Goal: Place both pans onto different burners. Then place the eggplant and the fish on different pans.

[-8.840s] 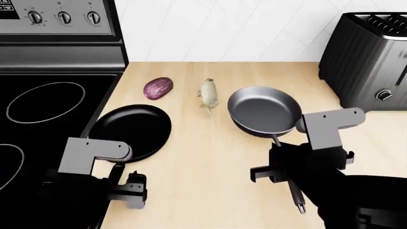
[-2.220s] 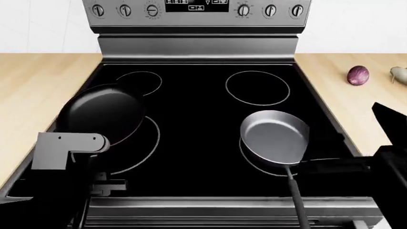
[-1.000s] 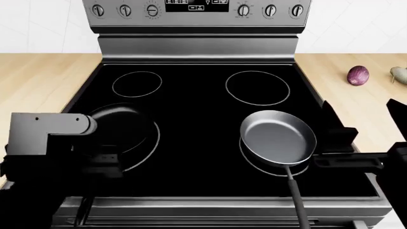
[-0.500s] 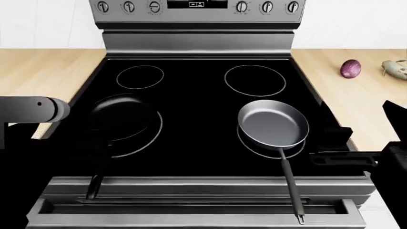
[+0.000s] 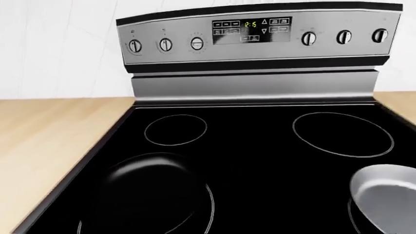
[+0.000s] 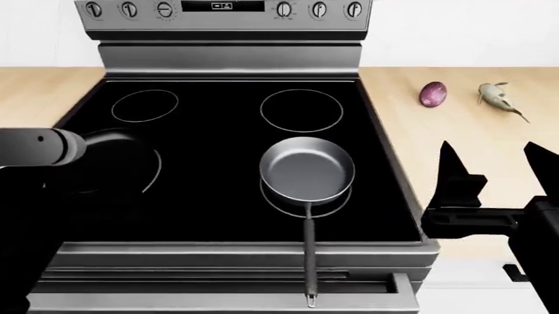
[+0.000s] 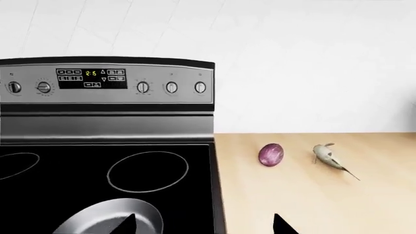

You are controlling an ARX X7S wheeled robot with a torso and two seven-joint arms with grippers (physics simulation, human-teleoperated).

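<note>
Right tool [image 6: 491, 171] open, head and right wrist views — fish [image 7: 330, 158] beside eggplant [image 7: 271, 154]

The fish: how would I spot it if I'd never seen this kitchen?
Start at the black cooktop and go to the wooden counter on its right. Two small things lie near the wall: the fish is the slim, pale one with a tail, farther from the stove than the round purple eggplant.

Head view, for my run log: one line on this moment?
pans on burners | eggplant, fish on counter | right gripper open, empty
</note>
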